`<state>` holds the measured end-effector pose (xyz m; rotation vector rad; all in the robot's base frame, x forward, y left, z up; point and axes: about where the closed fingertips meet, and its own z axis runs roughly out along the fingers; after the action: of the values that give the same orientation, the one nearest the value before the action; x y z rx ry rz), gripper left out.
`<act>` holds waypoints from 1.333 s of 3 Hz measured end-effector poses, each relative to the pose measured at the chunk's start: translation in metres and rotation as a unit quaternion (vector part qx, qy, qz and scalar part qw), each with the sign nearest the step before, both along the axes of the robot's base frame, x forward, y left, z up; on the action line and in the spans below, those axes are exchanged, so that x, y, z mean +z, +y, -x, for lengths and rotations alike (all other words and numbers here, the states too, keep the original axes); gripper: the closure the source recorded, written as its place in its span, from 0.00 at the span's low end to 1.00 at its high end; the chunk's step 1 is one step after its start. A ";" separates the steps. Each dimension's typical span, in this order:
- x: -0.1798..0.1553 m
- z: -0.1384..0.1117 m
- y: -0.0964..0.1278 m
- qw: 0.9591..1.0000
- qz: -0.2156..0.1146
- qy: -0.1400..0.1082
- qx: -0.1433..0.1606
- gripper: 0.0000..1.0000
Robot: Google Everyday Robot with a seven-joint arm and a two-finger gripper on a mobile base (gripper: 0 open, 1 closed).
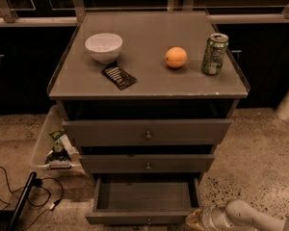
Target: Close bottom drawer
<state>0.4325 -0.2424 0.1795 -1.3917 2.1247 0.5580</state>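
Observation:
The bottom drawer [144, 196] of the grey cabinet stands pulled out, its shallow box empty and its slim front panel [135, 218] near the frame's lower edge. The middle drawer front [147, 163] and the wider top drawer front [147, 131] are pushed in. My gripper [195, 219] comes in from the lower right on a white arm and sits right at the right end of the bottom drawer's front panel.
On the cabinet top [149, 76] are a white bowl [104, 46], a dark packet [119, 76], an orange [176, 57] and a green can [214, 53]. A clear bin [50, 146] with items stands left of the cabinet. Cables [19, 196] lie on the floor at lower left.

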 end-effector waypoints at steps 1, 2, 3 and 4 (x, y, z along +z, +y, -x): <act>-0.008 0.005 -0.001 1.000 -0.001 -0.003 -0.009 1.00; -0.008 0.006 -0.001 1.000 -0.001 -0.003 -0.010 0.81; -0.008 0.006 -0.001 1.000 -0.001 -0.003 -0.010 0.58; -0.008 0.006 -0.001 1.000 -0.001 -0.003 -0.010 0.35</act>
<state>0.4270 -0.2433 0.1713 -1.3692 2.1302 0.5466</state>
